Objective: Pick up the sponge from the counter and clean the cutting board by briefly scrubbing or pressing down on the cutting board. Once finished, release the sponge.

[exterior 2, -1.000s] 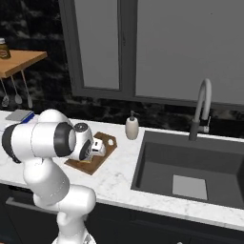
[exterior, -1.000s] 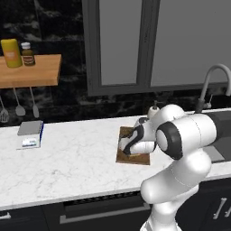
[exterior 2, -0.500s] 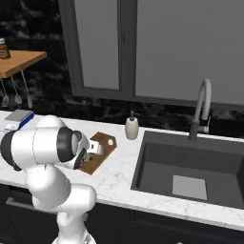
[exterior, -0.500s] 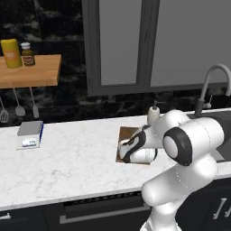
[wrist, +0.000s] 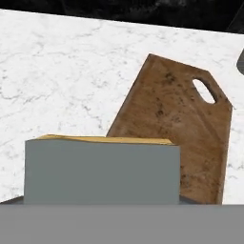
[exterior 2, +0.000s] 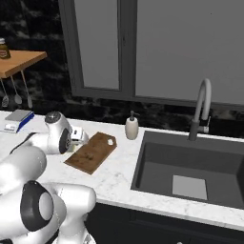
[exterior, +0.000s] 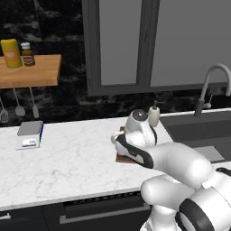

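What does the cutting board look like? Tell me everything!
The cutting board is a thin, flat slab that looks like brown wood with dark specks. One end has a clipped corner and an oval hole for a handle. It lies flat and at a slant on the white marble counter, between the arm and the sink. In the hand view, the sponge sits in front of its near end; whether they touch is unclear.

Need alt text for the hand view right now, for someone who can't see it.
A sponge, grey face toward the camera with a yellow edge on top, sits close up at the bottom. Behind it a brown cutting board with a handle hole lies on the white marble counter.
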Available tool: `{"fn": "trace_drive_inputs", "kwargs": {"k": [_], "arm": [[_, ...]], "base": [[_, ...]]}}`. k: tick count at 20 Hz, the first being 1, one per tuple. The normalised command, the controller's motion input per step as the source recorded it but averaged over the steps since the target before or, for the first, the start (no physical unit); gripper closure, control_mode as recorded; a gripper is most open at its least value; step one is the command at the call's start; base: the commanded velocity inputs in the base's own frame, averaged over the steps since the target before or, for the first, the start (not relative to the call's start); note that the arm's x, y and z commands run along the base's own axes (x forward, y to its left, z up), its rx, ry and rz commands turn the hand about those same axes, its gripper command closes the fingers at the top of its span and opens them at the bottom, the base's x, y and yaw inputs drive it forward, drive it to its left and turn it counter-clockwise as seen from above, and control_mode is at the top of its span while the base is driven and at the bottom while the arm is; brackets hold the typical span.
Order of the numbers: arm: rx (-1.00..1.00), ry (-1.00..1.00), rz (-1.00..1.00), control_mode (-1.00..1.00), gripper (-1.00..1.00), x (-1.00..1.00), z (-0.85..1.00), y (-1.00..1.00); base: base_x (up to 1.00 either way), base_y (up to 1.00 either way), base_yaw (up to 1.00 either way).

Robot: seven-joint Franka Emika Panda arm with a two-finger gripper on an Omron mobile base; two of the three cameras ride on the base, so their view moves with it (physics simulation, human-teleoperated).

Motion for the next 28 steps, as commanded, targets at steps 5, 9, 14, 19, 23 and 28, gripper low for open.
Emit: {"fn": "trace_drive_inputs", "kwargs": {"k": [5,9,14,19,23,28], "arm": [[-0.07,0.22,0.00,-1.00,1.00,-0.09,-0.04,0.82],[0.07,0.43,0.02,-1.00,1.00,0.01,-0.16,0.13],[0.02,0.19,0.01,-1.00,1.00,-0.02,-0.41,0.48],[-0.01,-0.06,0.00,-1.00,1.00,-0.02,-0.45,0.72],[0.00,-0.05,0.00,-1.00,1.00,0.00,-0.54,0.28],[0.00,0.00,0.00,-1.00,1.00,0.00,-0.55,0.04]], "base": [[0.00,0.00,0.00],[0.00,0.00,0.00],[0.00,0.00,0.00],[0.00,0.00,0.00],[0.00,0.00,0.00],[0.00,0.00,0.00]]}}
